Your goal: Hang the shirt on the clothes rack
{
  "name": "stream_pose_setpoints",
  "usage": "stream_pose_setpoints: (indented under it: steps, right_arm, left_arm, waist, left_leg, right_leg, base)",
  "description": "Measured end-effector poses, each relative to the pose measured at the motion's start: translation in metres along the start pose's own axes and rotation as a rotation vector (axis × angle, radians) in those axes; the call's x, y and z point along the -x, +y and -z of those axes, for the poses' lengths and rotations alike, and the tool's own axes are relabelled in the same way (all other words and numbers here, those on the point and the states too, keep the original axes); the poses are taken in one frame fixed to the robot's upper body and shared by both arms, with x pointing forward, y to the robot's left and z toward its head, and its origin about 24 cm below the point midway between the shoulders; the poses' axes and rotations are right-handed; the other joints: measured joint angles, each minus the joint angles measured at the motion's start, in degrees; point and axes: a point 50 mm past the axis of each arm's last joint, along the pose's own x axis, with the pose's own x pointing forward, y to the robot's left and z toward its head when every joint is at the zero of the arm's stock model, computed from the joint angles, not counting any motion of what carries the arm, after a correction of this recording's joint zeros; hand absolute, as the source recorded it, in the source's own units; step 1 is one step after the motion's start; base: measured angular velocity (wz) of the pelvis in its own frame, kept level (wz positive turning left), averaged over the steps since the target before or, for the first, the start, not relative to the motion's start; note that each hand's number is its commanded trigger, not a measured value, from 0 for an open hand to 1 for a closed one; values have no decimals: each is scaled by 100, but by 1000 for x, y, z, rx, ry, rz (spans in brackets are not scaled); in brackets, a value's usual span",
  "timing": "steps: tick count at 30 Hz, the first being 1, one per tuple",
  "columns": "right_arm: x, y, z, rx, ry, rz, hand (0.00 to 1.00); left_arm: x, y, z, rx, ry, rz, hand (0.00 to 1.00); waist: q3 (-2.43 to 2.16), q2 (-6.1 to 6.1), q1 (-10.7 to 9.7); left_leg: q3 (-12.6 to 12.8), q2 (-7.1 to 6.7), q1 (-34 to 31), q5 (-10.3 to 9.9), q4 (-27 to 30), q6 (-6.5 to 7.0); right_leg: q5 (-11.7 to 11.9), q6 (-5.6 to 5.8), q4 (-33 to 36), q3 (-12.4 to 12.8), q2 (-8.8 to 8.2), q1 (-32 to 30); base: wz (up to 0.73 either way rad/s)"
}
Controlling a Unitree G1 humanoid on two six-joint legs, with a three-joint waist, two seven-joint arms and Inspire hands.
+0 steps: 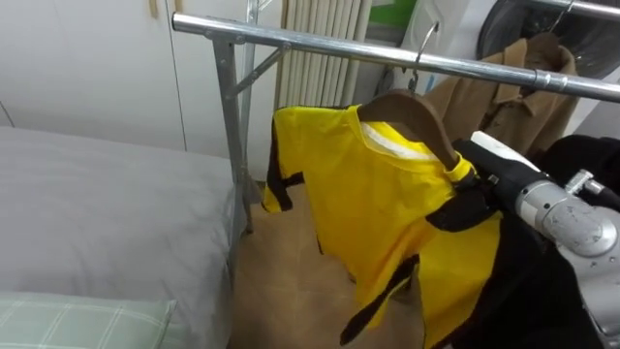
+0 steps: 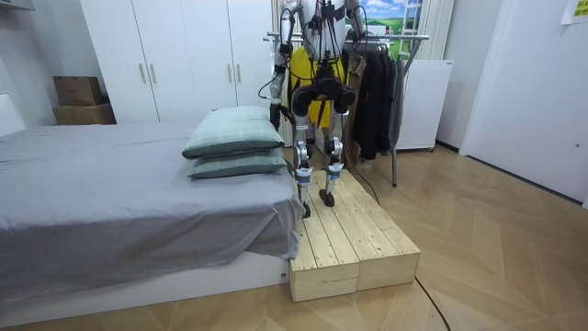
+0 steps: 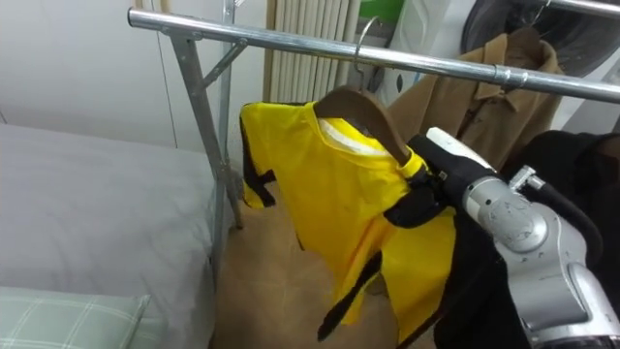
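Right hand [image 1: 470, 199] is sitting at the yellow shirt's [image 1: 368, 204] hanger [image 1: 407, 111], right end, grip impossible to tell. Hook [image 1: 423, 48] is poking up-left at the rail [image 1: 320, 44]

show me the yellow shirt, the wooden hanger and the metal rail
yellow shirt [image 1: 358, 194], left eye view, on the wide yellow panel of cloth
wooden hanger [image 1: 417, 116], left eye view, on its brown sloping arm
metal rail [image 1: 320, 45], left eye view, on the bare bar left of the hook

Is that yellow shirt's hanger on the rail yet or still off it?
Still off, it seems: the hook of the wooden hanger is up at the metal rail but not seated on it, yellow shirt hanging below.
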Motion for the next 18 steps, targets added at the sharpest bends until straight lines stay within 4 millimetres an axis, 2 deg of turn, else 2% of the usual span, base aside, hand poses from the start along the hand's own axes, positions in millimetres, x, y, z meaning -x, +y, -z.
stream_pose_setpoints:
  steps: [5, 13, 18]
  right_arm:
    - [0, -2, -2, -16, -14, 5, 100]
    - [-1, 2, -2, -193, -78, -55, 100]
    - [-4, 14, 13, -296, -39, -139, 100]
  left_arm:
    - [0, 0, 0, 1, 0, 0, 0]
    - [0, 2, -1, -3, -4, 0, 0]
    - [1, 2, -1, -6, -5, 13, 0]
  waist:
    - [-3, 0, 8]
    - [-3, -1, 18]
    - [-4, -2, 22]
  left_leg:
    - [-8, -2, 1, 9, -4, 0]
    - [-18, 6, 0, 9, 14, 0]
    - [-27, 3, 55, 9, 15, 0]
  right_leg:
    - [1, -1, -13, 40, 10, 4]
    - [4, -7, -9, -11, 5, 13]
    - [4, -7, -21, -27, 0, 72]
  base:
    - [0]
    - [0]
    - [0]
